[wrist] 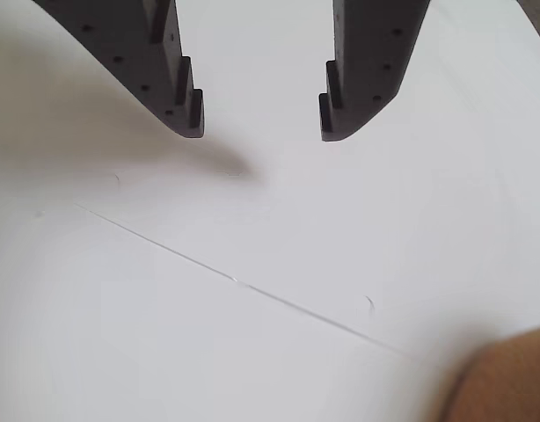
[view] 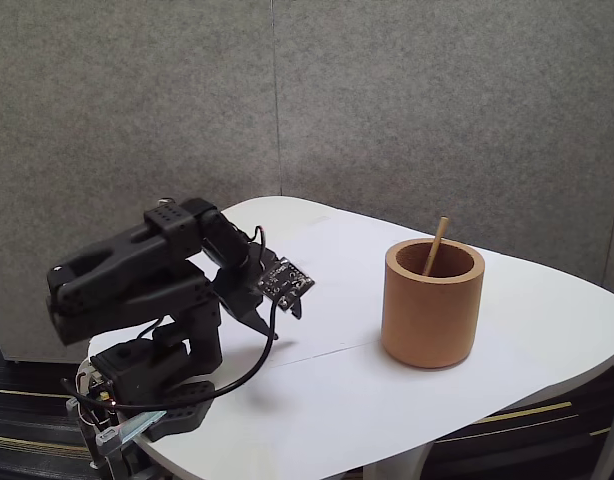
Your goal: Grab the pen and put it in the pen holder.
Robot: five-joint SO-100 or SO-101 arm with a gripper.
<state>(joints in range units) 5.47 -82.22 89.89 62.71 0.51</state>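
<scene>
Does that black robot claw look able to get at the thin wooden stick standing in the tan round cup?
Probably yes: the thin wooden stick pokes above the tan round cup's rim, the black claw hangs open, and bare white table lies between them.

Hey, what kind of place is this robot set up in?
Probably an office or lab corner: a white rounded table against grey fabric partition panels, carpet below. A small black arm sits there, its gripper open, the pen standing in the pen holder.

Grey felt-like partition panels (view: pixel 387 110) stand behind a rounded white bench (view: pixel 547 330), with dark striped carpet floor (view: pixel 27 385) below.
</scene>
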